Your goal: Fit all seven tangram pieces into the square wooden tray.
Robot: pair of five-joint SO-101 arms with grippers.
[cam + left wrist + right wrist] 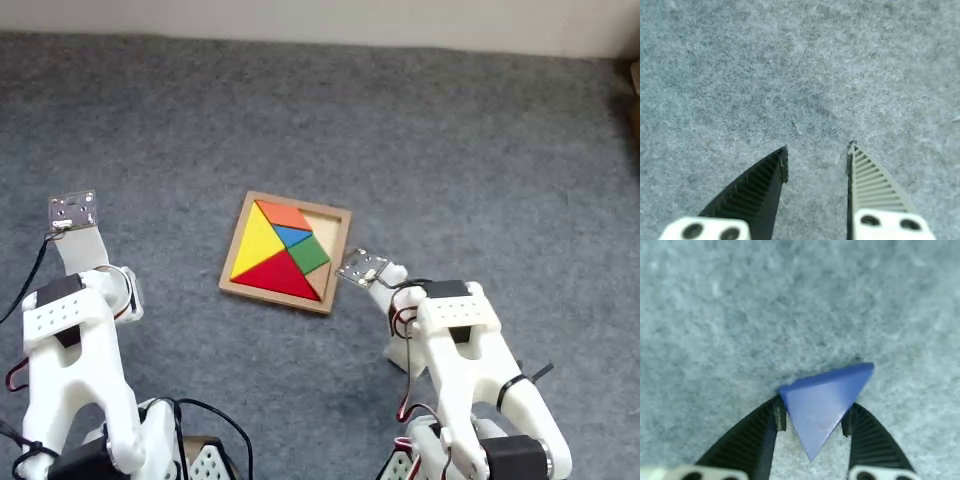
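The square wooden tray (334, 262) lies on the grey carpet in the middle. Inside it sit a yellow triangle (258, 245), a red triangle (280, 272), an orange piece (284, 214), a small blue triangle (292, 236) and a green piece (309, 253). A strip of bare wood shows along the tray's far right side. My right gripper (362, 268) is just off the tray's right edge. In the right wrist view this gripper (812, 415) is closing on a blue triangle (825, 397) down on the carpet. My left gripper (817, 157) is open over bare carpet, and in the high view the left gripper (73, 212) sits far left of the tray.
Grey carpet (450, 150) covers the whole work surface, with wide room beyond and to both sides of the tray. Both arm bases and their cables (200, 410) stand along the near edge.
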